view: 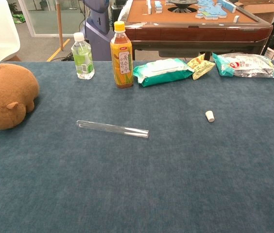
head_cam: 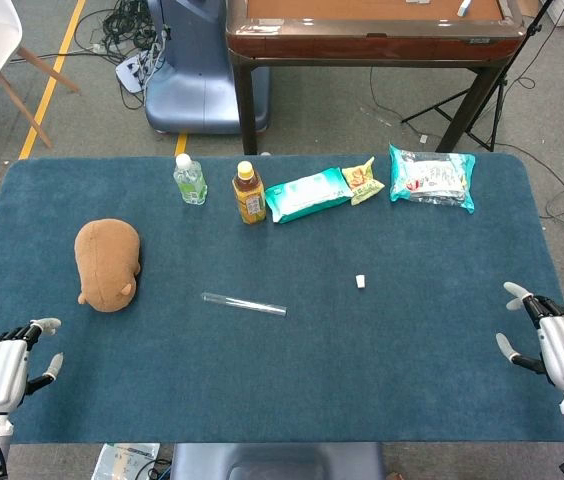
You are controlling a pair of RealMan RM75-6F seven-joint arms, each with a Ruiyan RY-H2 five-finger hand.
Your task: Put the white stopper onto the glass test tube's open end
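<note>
The glass test tube (head_cam: 243,303) lies flat near the middle of the blue table, seen also as the test tube (view: 112,128) in the chest view. The small white stopper (head_cam: 360,282) lies on its own to the tube's right, about a hand's width away; it is the stopper (view: 209,116) in the chest view. My left hand (head_cam: 2,368) hovers at the near left corner, fingers apart, holding nothing. My right hand (head_cam: 555,340) hovers at the near right edge, also empty with fingers spread. Neither hand shows in the chest view.
A brown plush toy (head_cam: 108,263) lies left of the tube. Along the far edge stand a green-labelled water bottle (head_cam: 190,180), a tea bottle (head_cam: 249,192), a wipes pack (head_cam: 307,195), a small snack bag (head_cam: 363,180) and a teal bag (head_cam: 432,177).
</note>
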